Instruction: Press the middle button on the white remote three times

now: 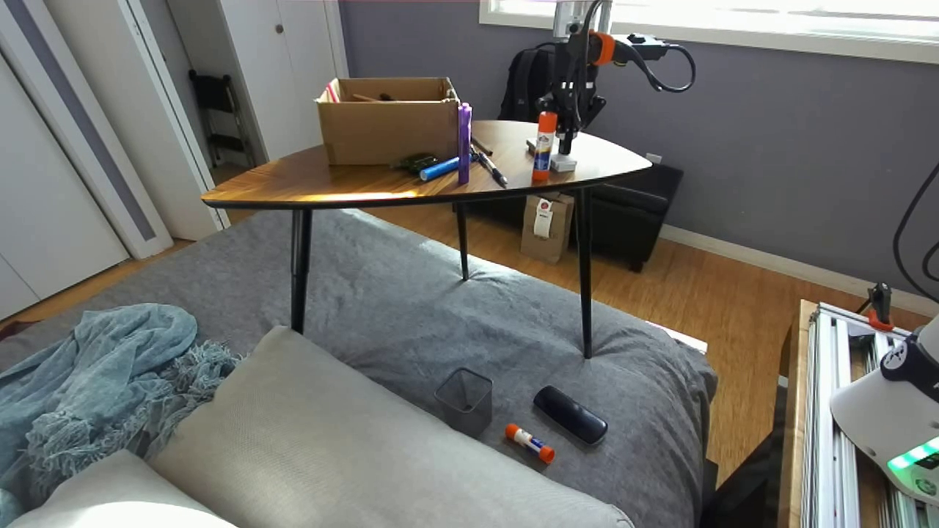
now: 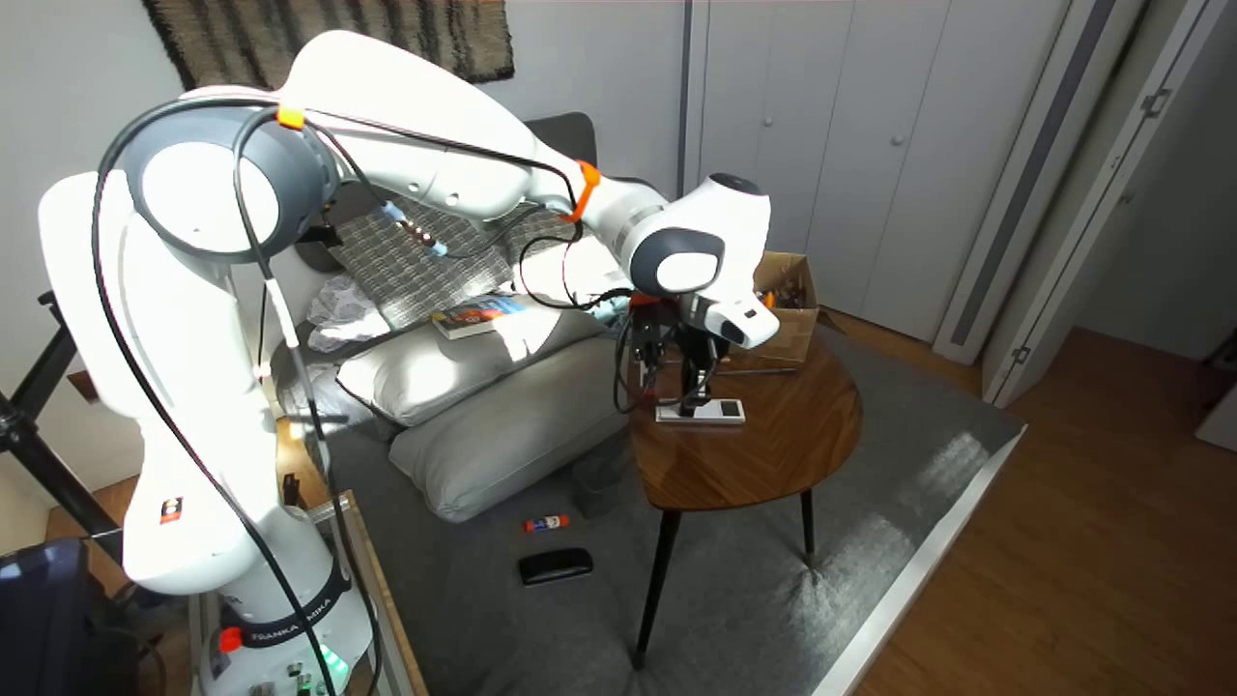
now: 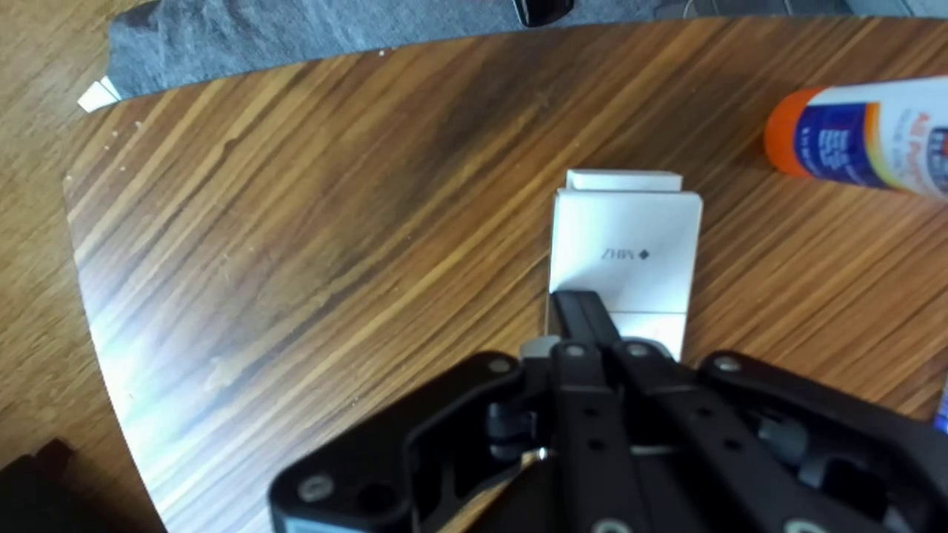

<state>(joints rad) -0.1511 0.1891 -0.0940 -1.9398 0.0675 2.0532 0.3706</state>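
The white remote lies flat on the wooden table, and part of it shows in both exterior views. A dark rectangle, perhaps a screen, is near one end in an exterior view. My gripper is shut, with its two black fingertips pressed together and nothing between them. It points down at the remote in both exterior views. In the wrist view the fingertips overlap the remote's edge near a seam line. The gripper hides the rest of the remote, including any buttons. I cannot tell whether the fingertips touch it.
A glue stick stands upright close beside the remote and also shows in the wrist view. A purple marker, a blue marker, a pen and a cardboard box are also on the table.
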